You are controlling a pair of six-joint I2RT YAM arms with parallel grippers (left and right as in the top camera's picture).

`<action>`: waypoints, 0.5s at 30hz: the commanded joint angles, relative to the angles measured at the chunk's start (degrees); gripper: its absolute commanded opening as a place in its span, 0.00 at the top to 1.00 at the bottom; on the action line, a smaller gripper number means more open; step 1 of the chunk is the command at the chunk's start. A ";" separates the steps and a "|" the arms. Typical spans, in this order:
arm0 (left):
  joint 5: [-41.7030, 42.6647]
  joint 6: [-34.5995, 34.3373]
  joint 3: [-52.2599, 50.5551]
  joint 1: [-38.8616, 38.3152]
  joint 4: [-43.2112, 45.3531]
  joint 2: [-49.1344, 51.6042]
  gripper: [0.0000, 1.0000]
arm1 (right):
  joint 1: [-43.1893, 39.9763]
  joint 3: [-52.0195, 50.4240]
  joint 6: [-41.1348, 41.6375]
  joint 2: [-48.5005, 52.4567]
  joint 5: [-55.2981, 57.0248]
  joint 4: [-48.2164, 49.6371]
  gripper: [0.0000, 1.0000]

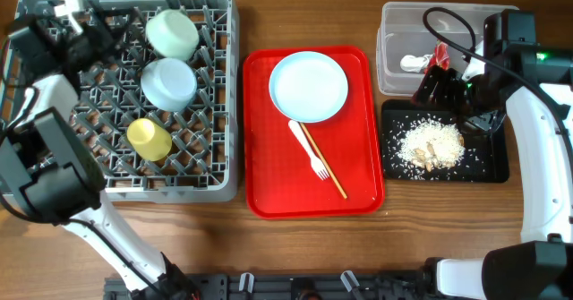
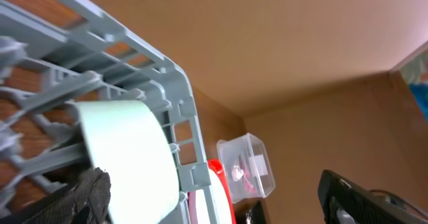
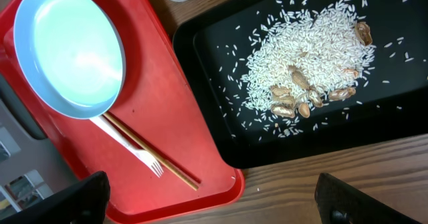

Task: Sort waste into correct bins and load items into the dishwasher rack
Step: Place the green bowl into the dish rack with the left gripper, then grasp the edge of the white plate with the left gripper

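The grey rack [image 1: 224, 94] at the left holds a mint bowl, a pale blue bowl and a yellow cup [image 1: 149, 139]. My left gripper [image 1: 112, 33] is open at the rack's far left, beside the far bowl [image 2: 127, 157]; its fingers [image 2: 221, 204] hold nothing. The white plate [image 1: 309, 87], fork [image 1: 309, 152] and chopstick [image 1: 324, 164] lie on the red tray [image 1: 260, 192]. The clear tub [image 1: 394, 31] holds the red wrapper [image 1: 441, 56] and white scrap [image 1: 414, 64]. Rice crumbs [image 1: 430, 145] lie in the black tray [image 1: 488, 170]. My right gripper [image 1: 443, 90] hangs open and empty between tub and black tray.
In the right wrist view my open fingers [image 3: 214, 207] frame the red tray's corner [image 3: 221, 184], with the plate [image 3: 70, 47], fork [image 3: 130, 147], chopstick [image 3: 154, 154] and rice [image 3: 307, 50] with brown nut-like bits ahead. Bare wooden table lies along the front.
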 commanded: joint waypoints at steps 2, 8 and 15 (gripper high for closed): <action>1.29 -3.02 0.31 2.86 0.57 -1.92 0.00 | 0.26 1.03 0.59 -1.27 0.98 -0.37 0.01; -4.15 -1.75 0.31 -0.48 -10.71 -12.17 0.00 | 0.24 1.03 0.72 -1.27 0.98 -0.33 0.00; -34.73 15.54 0.31 -18.08 -39.74 -25.33 0.00 | 0.24 1.03 0.55 -1.27 1.01 -0.33 0.00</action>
